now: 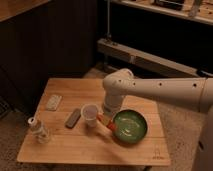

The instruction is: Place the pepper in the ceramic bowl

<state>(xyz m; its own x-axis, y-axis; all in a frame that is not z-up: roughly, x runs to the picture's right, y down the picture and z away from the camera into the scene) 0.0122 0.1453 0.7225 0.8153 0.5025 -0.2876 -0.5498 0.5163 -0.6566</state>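
Gripper (106,120) is low over the counter (125,147), jaws holding the pepper (110,125) right at the ceramic bowl (131,126) rim, white cup (90,113) on the other side. Next: slide a bit more over the bowl, then let go slow so it won't bounce out.

The white arm (160,90) bends downward, its tool (106,120) low over the tabletop.

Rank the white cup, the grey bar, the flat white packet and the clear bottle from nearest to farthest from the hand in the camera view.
The hand sits at the green bowl's left rim with the pepper.
1. White cup, just beside it.
2. Grey bar, beyond the cup.
3. Flat white packet, far corner.
4. Clear bottle, table's near-left edge.
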